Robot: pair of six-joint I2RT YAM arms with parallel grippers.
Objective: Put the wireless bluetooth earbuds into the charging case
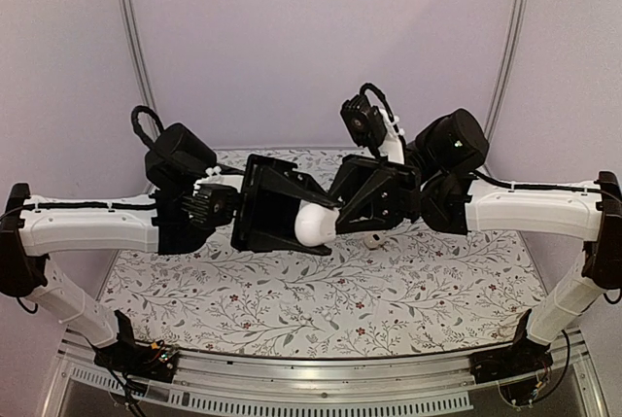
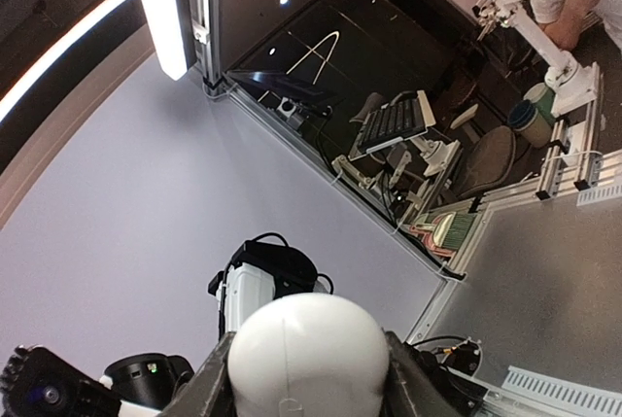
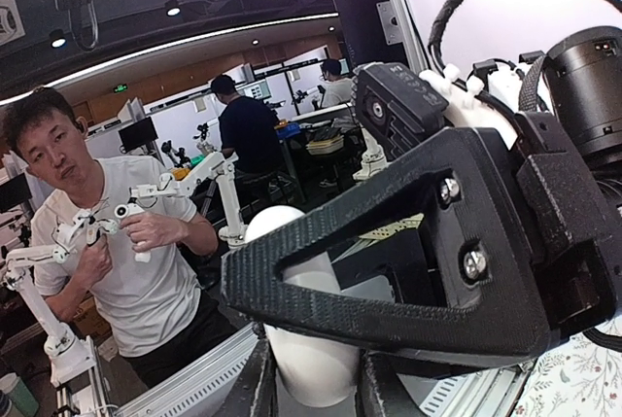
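1. Both arms meet in mid-air above the patterned table [image 1: 194,291]. Nothing in hand rests on its surface.
2. Left gripper [image 1: 305,215]: part-way open and clamped across the broad sides of a white, rounded, pebble-like piece. I take this for the charging case [image 1: 314,226]. The left wrist view shows its smooth dome sticking out past the fingers. No lid seam shows from there.
3. Right gripper [image 3: 313,383]: drawn nearly fully together, with the same white piece pinched between its fingers across the thin way. In the right wrist view the piece runs up from those fingers and passes behind the black frame of the left gripper.
4. Why held so, as a judgement: one gripper steadies the body by its wide faces, leaving the narrow edge free for the other. That suits either prying the hinged lid or passing the case over. I cannot tell which.
5. Lid: looks closed. No sockets are visible in any view.
6. A small white lump, probably an earbud [image 1: 374,239], sits low beneath the right gripper and near the table. It is too small and too hidden to be sure.
7. Task standing: early, with nothing yet seated in the case.
8. Risk: the surface is glossy and rounded, so a pull from either side could twist or pop the case out of a grip.
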